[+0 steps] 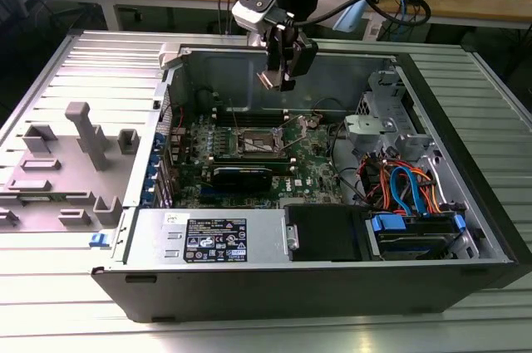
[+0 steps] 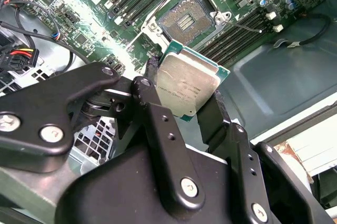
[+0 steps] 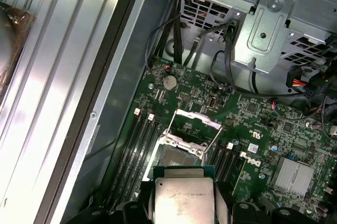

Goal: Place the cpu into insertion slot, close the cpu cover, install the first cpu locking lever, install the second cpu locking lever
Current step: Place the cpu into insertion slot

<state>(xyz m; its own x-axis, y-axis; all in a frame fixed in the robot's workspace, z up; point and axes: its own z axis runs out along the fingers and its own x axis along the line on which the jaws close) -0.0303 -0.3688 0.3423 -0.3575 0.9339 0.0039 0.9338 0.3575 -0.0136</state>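
- The open computer case lies on the ribbed worktop, with its green motherboard facing up.
- The gripper hangs over the case, nearer the worktop's far edge. Its jaws are clamped on two opposite edges of the cpu.
- The chip is in the air, well apart from the board. In the first wrist view the insertion slot lies bare beyond it.
- The cpu cover stands swung open at the slot's edge, and the thin wire locking levers are raised, so nothing is latched.
- I judge the first step to be in hand: the chip is carried but not yet placed.
- Seating it looks to call for squaring the chip to the slot and a level, gentle descent. The jaws should let go only once it rests flat.
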